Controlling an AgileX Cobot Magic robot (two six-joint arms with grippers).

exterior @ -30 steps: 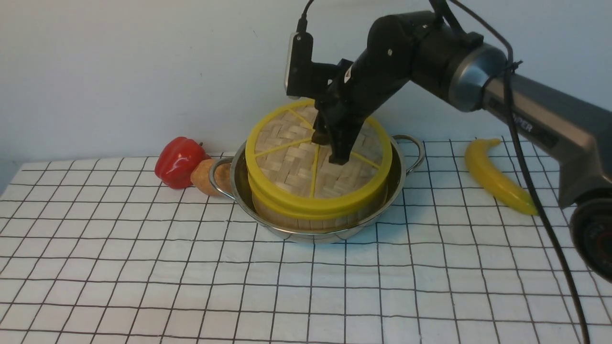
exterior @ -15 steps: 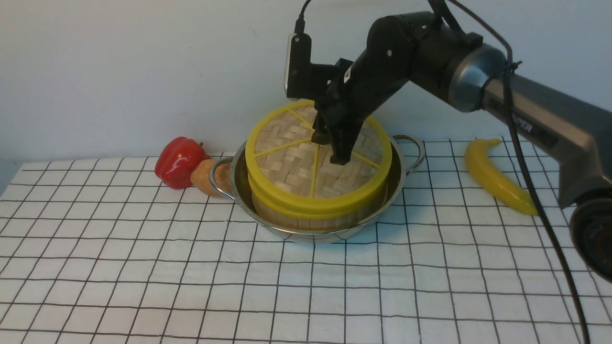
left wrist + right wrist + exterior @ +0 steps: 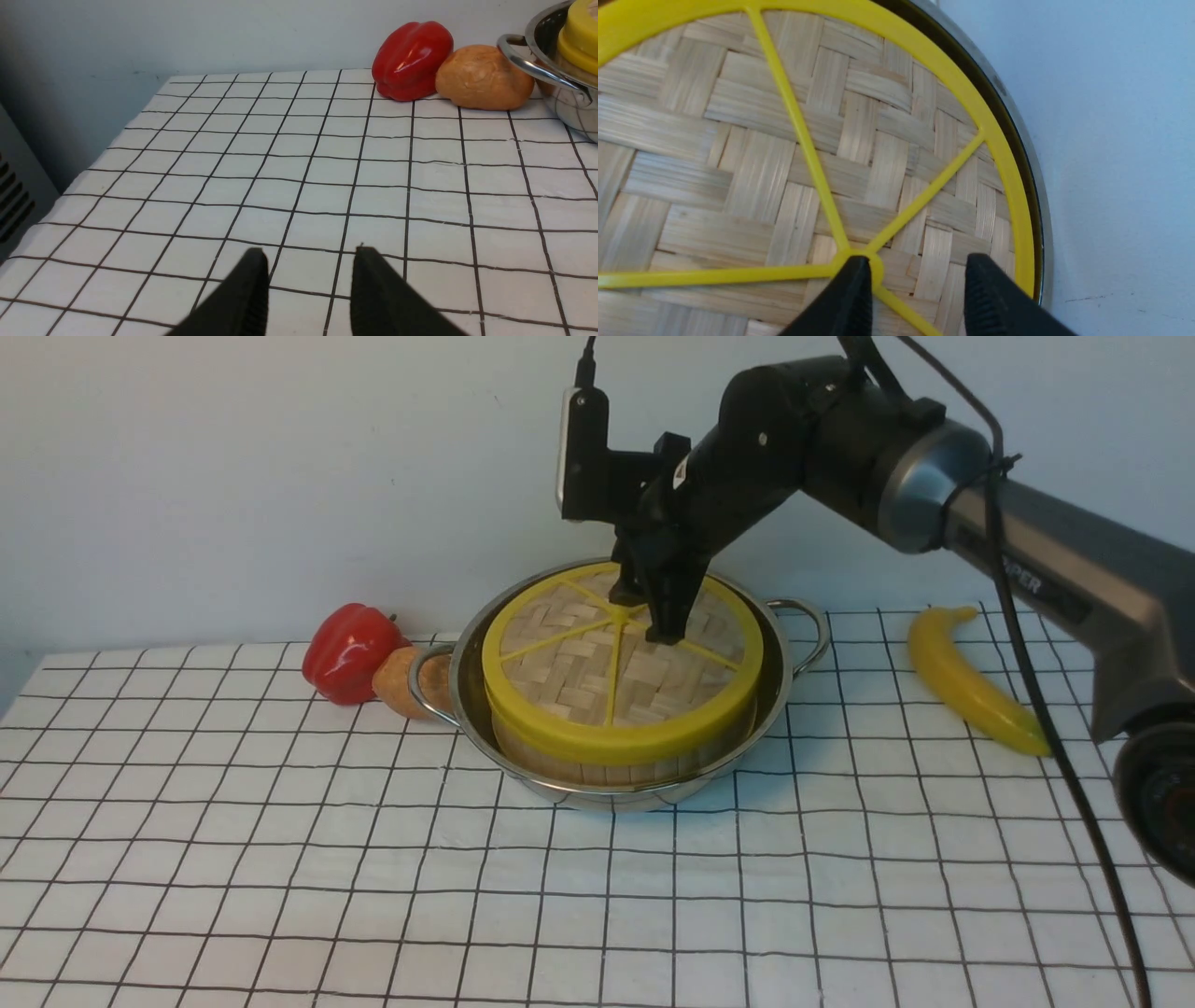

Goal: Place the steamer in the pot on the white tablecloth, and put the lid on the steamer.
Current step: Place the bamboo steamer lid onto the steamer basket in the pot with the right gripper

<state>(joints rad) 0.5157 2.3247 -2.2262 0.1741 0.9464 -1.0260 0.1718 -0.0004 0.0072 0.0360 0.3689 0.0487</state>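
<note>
Find the lid [image 3: 621, 672] lying level on the steamer [image 3: 607, 770], both seated inside the pot [image 3: 616, 795] on the cloth [image 3: 373, 859]. Note the right claw [image 3: 652, 618] over the pot's middle, jaws apart, clamped on nothing, one fingertip [image 3: 852, 280] just beside the knob [image 3: 876, 268]. Judge the step as the let-go and retreat after lid placement, with the task apparently near done.

To do it well:
- Lift straight up from the pot, holding the jaws wide, so as not to catch the knob or a spoke and drag the lid off centre.
- Avoid any sideways sweep until well above the pot's rim.
- Check for an even yellow ring all round inside the pot. Looks even on the near side; partly hidden behind the arm on the far side.
- Swing away only once high, minding the banana [image 3: 971, 681] to the pot's right.

Leave the left claw [image 3: 311, 252] hanging left of the pot over bare cloth, jaws apart and empty, well apart from the pepper [image 3: 350, 651] and the brown lump [image 3: 401, 681] beside the pot's left handle.
</note>
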